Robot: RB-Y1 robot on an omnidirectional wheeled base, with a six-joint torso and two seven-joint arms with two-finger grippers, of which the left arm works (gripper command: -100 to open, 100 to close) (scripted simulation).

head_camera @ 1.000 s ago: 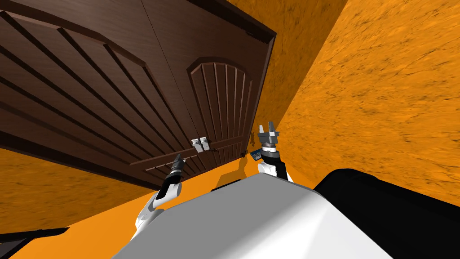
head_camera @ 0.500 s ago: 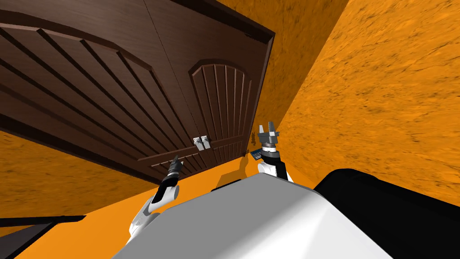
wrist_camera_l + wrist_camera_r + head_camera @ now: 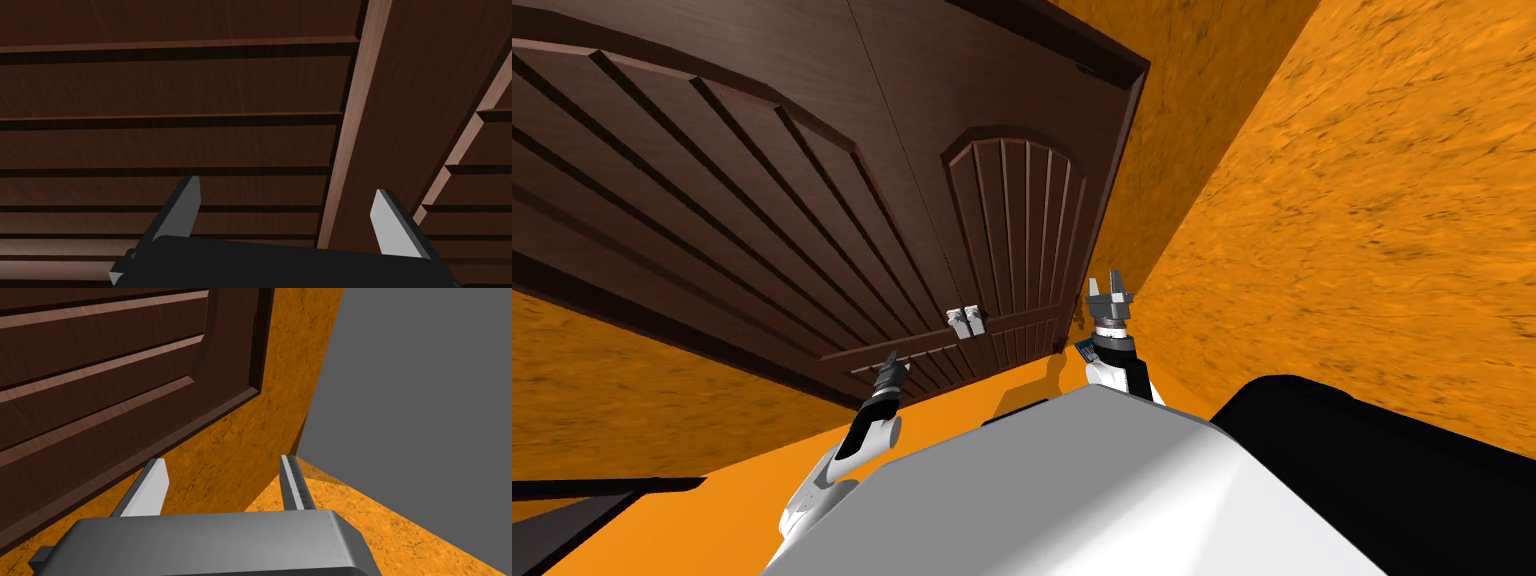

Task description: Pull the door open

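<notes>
A dark brown double door (image 3: 812,200) with grooved panels stands right in front of me, shut. Two small silver handles (image 3: 964,320) sit side by side at the seam between the leaves. My left gripper (image 3: 890,367) points at the left leaf's lower panel, below and left of the handles and apart from them. In the left wrist view that gripper (image 3: 287,210) is open, nothing between its fingers, facing the door's slats (image 3: 165,145) and an upright rail (image 3: 355,125). My right gripper (image 3: 1109,293), also open (image 3: 222,483), is held up by the door's right frame edge (image 3: 255,348).
Orange walls (image 3: 1362,200) close in on the right and under the door frame, forming a corner by the right arm. A dark furniture edge (image 3: 572,500) shows low on the left. A black shape (image 3: 1362,450) lies beside me on the right.
My head view has shifted a little, so the door sits differently in it. My left gripper has drifted left and lower, further from the handles. The right arm holds still.
</notes>
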